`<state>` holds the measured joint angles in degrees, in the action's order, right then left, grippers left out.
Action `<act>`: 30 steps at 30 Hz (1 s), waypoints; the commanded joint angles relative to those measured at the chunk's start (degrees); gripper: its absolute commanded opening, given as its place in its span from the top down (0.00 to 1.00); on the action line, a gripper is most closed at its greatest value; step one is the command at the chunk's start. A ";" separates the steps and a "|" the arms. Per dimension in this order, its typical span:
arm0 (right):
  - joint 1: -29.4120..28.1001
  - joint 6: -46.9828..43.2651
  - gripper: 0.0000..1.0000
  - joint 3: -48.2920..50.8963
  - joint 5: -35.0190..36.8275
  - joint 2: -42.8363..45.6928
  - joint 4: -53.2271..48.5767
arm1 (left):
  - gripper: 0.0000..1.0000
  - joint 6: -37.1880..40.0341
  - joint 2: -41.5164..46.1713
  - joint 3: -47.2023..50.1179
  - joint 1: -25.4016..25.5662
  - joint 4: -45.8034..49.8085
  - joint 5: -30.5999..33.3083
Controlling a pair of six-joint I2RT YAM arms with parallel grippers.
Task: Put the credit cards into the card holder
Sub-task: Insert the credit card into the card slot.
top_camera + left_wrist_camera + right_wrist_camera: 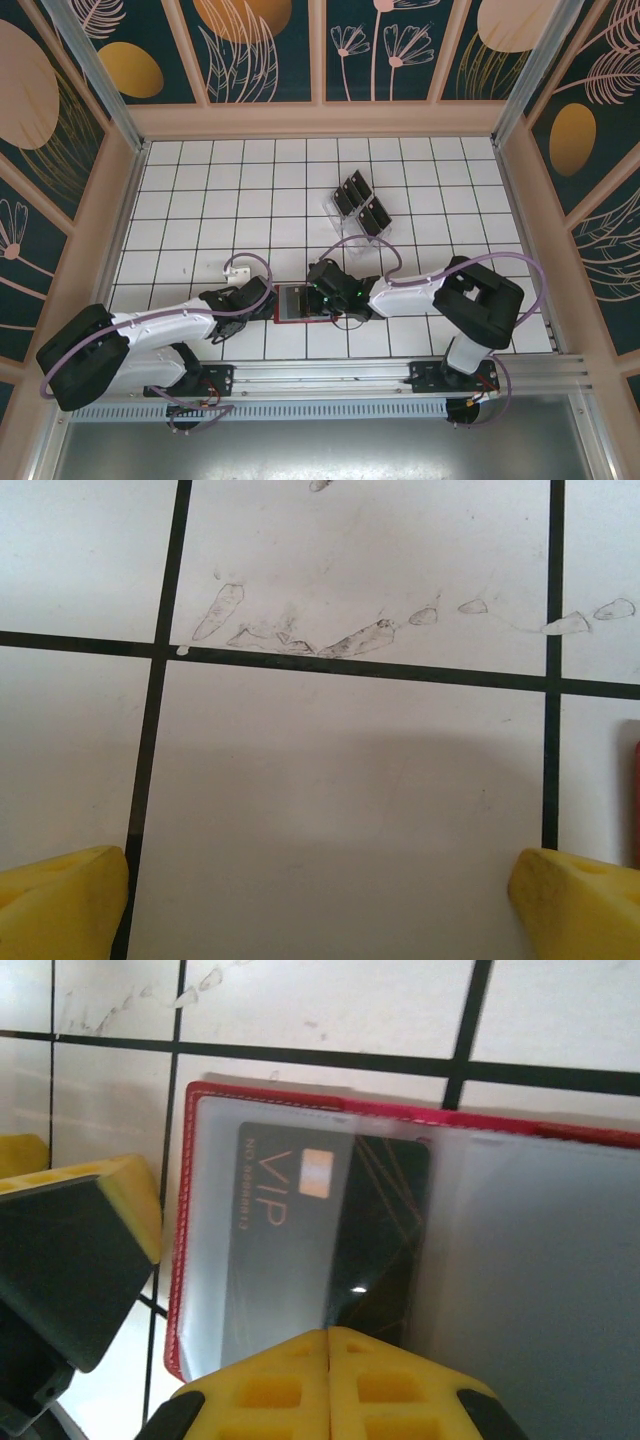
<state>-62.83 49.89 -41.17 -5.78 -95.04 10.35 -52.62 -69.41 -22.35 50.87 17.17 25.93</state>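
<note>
From above, you see the wallet [298,303] lying open on the tiles. The left pincer [262,298] is at its 9 o'clock edge and the right pincer [325,296] over its middle. The rack [345,212], holding dark cards [374,215], stands well apart at the wallet's 1 o'clock.

On the left wrist, your left pincer [320,905] stands wide open over bare tile [340,780]. A red sliver of wallet [636,790] shows at 3 o'clock.

On the right wrist, your right pincer [328,1375] is closed, its tips meeting at 6 o'clock, at the card's near edge. The card [330,1225], black with gold VIP lettering, lies inside the wallet's [186,1210] clear pocket. You cannot tell whether the tips pinch it.
</note>
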 commanded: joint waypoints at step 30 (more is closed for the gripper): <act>-0.50 -0.91 0.84 -2.70 3.99 -1.86 -3.80 | 0.02 0.22 -3.87 0.49 1.39 -8.44 -8.77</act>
<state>-62.89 49.82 -41.78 -1.80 -95.26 7.01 -52.62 -70.63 -22.50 51.29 15.92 26.48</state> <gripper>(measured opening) 0.162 0.985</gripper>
